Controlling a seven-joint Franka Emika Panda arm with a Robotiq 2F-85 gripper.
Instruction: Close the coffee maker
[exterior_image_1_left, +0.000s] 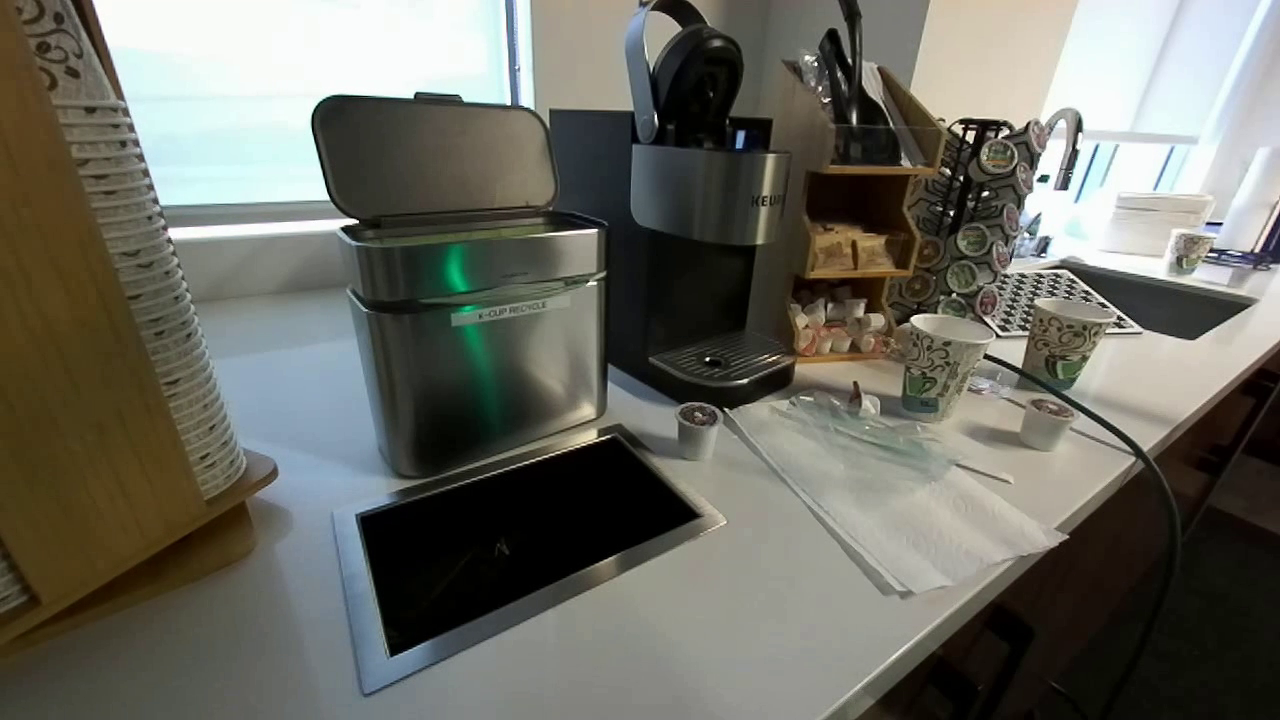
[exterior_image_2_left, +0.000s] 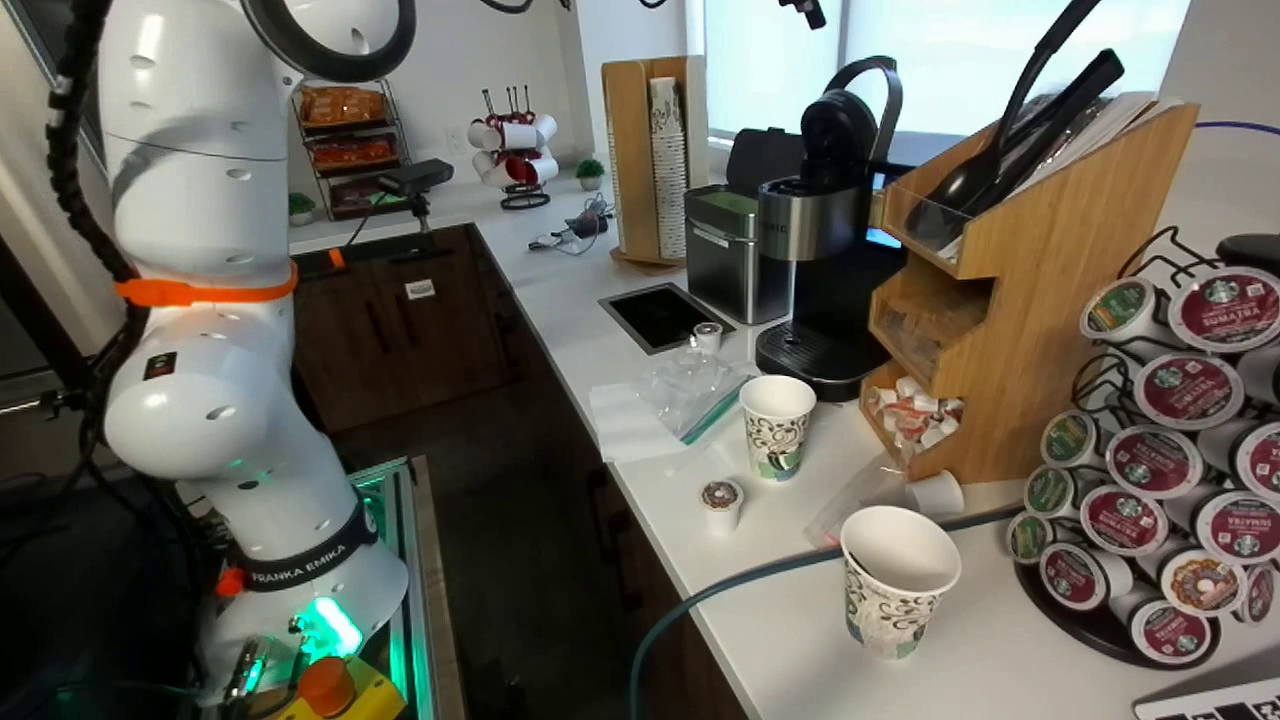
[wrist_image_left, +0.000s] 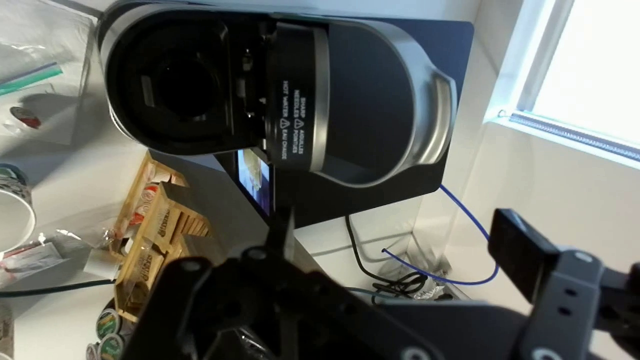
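The dark coffee maker with a silvery front band stands on the counter in both exterior views (exterior_image_1_left: 700, 195) (exterior_image_2_left: 808, 225). Its top lid (exterior_image_1_left: 700, 85) is tilted up and its rounded handle (exterior_image_2_left: 890, 105) stands raised. In the wrist view I look down on the coffee maker (wrist_image_left: 192, 45); the pod holder lies bare at the left and the opened lid with its silvery handle (wrist_image_left: 440, 120) lies to the right of it. My gripper (wrist_image_left: 402, 242) is open and empty, its fingers wide apart beside the machine. The gripper's jaws do not show clearly in the exterior views.
A steel canister (exterior_image_1_left: 490, 370) with its lid up stands beside the coffee maker. A wooden organizer (exterior_image_2_left: 1060, 300) with utensils stands on its other side. Paper cups (exterior_image_2_left: 778, 425), a pod rack (exterior_image_1_left: 975, 220) and a blue cable (wrist_image_left: 470, 215) are around. A window is behind.
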